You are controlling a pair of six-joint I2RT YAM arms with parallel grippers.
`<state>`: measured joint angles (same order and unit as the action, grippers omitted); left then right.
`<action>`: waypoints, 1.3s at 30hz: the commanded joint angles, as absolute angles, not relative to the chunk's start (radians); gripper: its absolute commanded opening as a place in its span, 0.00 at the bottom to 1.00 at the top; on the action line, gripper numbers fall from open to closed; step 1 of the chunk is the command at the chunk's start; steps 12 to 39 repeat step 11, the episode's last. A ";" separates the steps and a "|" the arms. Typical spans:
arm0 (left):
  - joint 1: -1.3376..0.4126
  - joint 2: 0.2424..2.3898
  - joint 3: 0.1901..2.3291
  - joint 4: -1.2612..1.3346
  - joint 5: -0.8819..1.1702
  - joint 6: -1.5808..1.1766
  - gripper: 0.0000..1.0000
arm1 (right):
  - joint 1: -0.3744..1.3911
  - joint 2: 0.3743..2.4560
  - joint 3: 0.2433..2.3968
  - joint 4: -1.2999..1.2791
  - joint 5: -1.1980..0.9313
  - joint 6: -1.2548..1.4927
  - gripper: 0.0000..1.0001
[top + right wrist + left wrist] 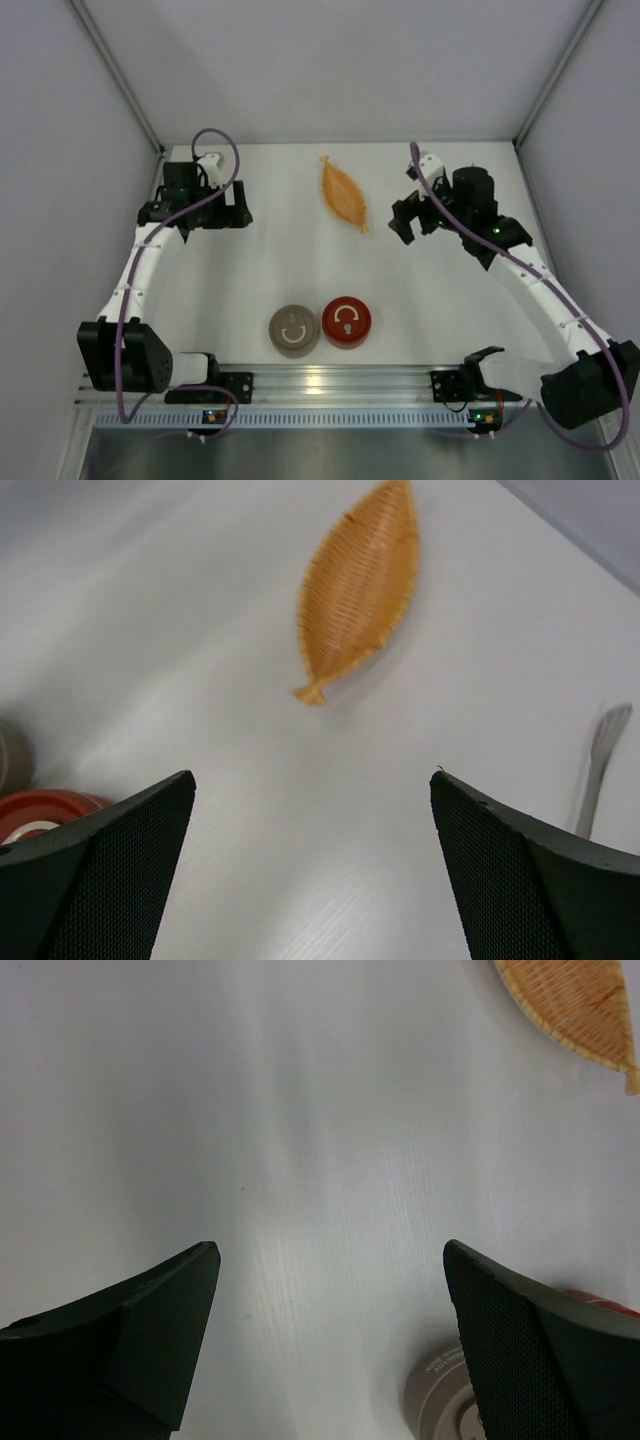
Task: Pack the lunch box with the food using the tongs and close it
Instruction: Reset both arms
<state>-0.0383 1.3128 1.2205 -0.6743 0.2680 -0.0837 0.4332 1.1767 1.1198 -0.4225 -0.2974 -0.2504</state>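
Two round lunch box pieces stand near the front of the table: a beige one (pixel 294 330) (pixel 438 1398) and a red one (pixel 346 322) (pixel 40 813), each with a white mark on top. One shiny end of the tongs (pixel 600 765) lies on the table at the right edge of the right wrist view. No food shows in any view. My left gripper (pixel 228 214) (pixel 330 1250) hangs open over bare table at the back left. At the back right, the right gripper (pixel 404 221) (pixel 312 776) is also open, with nothing between its fingers.
An orange woven leaf-shaped dish (pixel 343 192) (pixel 575 1005) (pixel 362 590) lies empty at the back centre between the two grippers. Grey walls close the table in on the left, back and right. The arm bases sit on a metal rail (pixel 330 385) at the near edge.
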 commanded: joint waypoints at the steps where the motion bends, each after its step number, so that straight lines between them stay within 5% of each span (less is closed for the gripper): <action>1: -0.032 1.334 1.180 -0.631 0.218 -0.040 0.98 | 0.257 1.106 1.017 -0.474 -0.322 -0.180 0.99; 10: -0.032 1.319 1.017 -0.469 0.189 -0.015 0.98 | -0.023 1.031 0.842 -0.469 -0.336 -0.179 0.99; 39: -0.032 1.316 1.017 -0.471 0.195 -0.011 0.98 | -0.025 1.028 0.841 -0.471 -0.336 -0.181 1.00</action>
